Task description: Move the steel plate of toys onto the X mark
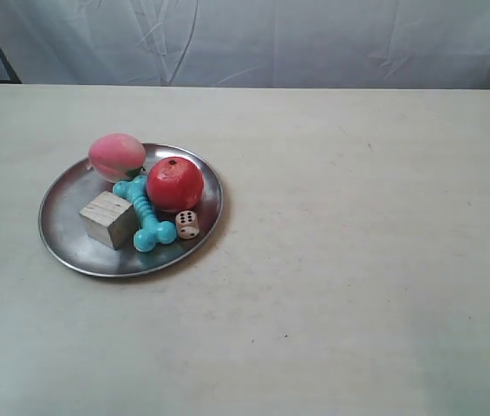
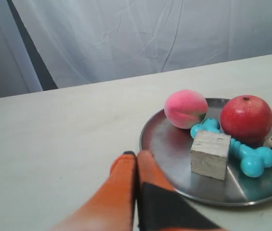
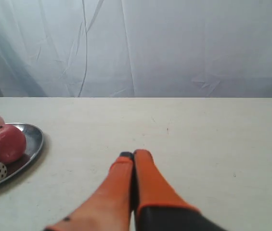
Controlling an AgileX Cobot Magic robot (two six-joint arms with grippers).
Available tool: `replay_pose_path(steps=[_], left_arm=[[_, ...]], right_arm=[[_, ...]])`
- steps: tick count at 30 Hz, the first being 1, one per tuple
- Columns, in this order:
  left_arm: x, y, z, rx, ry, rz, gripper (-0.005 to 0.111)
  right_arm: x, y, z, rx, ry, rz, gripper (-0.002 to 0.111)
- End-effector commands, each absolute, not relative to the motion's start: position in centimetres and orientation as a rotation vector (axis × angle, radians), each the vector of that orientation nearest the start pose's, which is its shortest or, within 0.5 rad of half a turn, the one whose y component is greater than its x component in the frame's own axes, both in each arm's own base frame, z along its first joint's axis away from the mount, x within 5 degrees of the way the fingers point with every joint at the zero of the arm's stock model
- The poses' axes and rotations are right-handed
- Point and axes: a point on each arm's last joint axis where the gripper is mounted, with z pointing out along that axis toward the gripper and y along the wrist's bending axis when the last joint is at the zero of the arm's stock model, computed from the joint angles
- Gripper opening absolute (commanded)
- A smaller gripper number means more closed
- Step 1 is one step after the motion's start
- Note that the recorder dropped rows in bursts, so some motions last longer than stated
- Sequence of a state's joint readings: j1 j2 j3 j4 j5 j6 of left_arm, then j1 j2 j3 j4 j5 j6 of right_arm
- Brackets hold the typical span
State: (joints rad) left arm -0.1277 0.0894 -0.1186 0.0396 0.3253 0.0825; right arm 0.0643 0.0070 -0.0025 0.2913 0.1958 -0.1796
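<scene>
The steel plate (image 1: pixel 64 206) lies on the table in the left half of the exterior view. It holds a pink peach (image 1: pixel 116 156), a red apple (image 1: pixel 175 184), a wooden cube (image 1: pixel 107 218), a turquoise bone (image 1: pixel 147 217) and a white die (image 1: pixel 187 224). My left gripper (image 2: pixel 136 154) is shut and empty, its tips well away from the plate, high above the table. Out over bare table, my right gripper (image 3: pixel 133 155) is also shut and empty, with the plate (image 3: pixel 32 137) off to its side. I cannot make out the X mark for sure; a tiny dark speck (image 1: pixel 285 336) shows on the table.
The pale table (image 1: pixel 375 225) stretches wide on the exterior view's right. A white cloth backdrop (image 1: pixel 253 39) hangs behind its far edge. Neither arm shows in the exterior view.
</scene>
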Motion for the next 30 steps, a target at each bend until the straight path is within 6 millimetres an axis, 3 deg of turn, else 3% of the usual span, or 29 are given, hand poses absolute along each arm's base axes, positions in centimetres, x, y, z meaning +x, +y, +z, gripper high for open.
replay_pose_path(steps=[1, 4, 30], left_arm=[[5.4, -0.3, 19.8, 0.155, 1.746, 0.033, 0.000], [5.4, -0.1, 18.6, 0.110, 1.780, 0.063, 0.000], [5.4, 0.0, 18.6, 0.097, 1.783, 0.067, 0.000]], right_arm=[[5.6, 0.8, 19.8, -0.012, 1.656, 0.152, 0.000], [5.6, 0.8, 19.8, -0.012, 1.656, 0.152, 0.000], [5.6, 0.8, 19.8, -0.008, 1.656, 0.156, 0.000]])
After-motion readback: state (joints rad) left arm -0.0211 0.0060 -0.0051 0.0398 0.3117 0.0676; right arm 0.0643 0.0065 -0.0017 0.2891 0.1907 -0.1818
